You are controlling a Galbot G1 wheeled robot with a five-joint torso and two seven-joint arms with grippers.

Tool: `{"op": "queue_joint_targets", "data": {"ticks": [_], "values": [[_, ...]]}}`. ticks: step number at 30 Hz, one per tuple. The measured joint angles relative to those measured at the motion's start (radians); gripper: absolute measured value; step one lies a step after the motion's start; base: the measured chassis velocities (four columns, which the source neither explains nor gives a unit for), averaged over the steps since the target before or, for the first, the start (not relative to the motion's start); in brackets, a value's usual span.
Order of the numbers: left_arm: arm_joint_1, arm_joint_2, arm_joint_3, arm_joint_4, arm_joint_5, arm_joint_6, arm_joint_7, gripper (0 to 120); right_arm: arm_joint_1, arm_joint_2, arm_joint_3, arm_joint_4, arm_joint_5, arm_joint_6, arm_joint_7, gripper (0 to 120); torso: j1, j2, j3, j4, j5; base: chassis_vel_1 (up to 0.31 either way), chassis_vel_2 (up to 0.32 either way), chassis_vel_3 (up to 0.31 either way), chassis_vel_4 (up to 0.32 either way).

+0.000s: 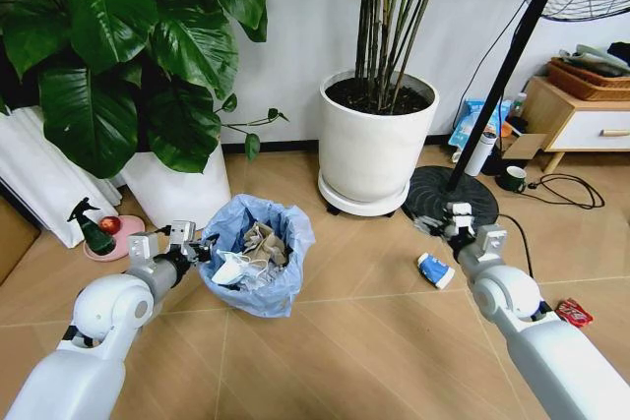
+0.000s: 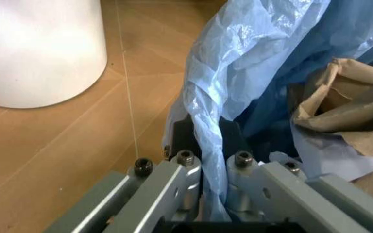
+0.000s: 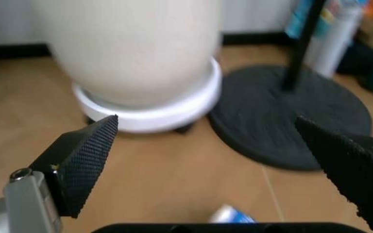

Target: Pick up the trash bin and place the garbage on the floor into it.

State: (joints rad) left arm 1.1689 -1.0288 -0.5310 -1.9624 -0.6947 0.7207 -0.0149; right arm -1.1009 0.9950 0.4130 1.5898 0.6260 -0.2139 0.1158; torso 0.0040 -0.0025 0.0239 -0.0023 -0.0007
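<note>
The trash bin stands on the floor at near left, a small round tub wrapped in a wrinkly, see-through light-blue plastic bag. Crumpled brown paper and white wads fill its mouth. The left gripper is at the bin's left rim; in the left wrist view its two dark pads are clamped on a fold of the thin blue liner, with bolted grey metal links behind them.

The right gripper hovers above the floor at near right, beside the black, finely ribbed round base of a fan stand. Its fingers are spread wide with nothing between them; their inner faces are black with a fine knurled texture.

A blue-white can lies on its side on the tan herringbone planks just near and left of the right gripper. A red can lies farther right. A smooth white plant pot on a wheeled saucer stands beyond, at the middle, and a second white pot stands at left.
</note>
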Motion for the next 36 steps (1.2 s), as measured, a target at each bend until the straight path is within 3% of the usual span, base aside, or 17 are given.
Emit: {"op": "queue_joint_targets", "data": {"ticks": [15, 36], "values": [[0.001, 0.002, 0.006, 0.000, 0.000, 0.000, -0.004, 0, 0.049, 0.128, 0.025, -0.368, -0.029, 0.044, -0.039, 100, 0.000, 0.000, 0.000, 0.0001, -0.0001, 0.000, 0.000, 0.000, 0.000], [-0.008, 0.004, 0.021, 0.007, 0.003, 0.000, -0.001, 0, 0.164, 0.223, -0.008, -0.611, -0.031, 0.030, -0.059, 100, 0.000, 0.000, 0.000, 0.0001, -0.0004, 0.000, 0.000, 0.000, 0.000]]}}
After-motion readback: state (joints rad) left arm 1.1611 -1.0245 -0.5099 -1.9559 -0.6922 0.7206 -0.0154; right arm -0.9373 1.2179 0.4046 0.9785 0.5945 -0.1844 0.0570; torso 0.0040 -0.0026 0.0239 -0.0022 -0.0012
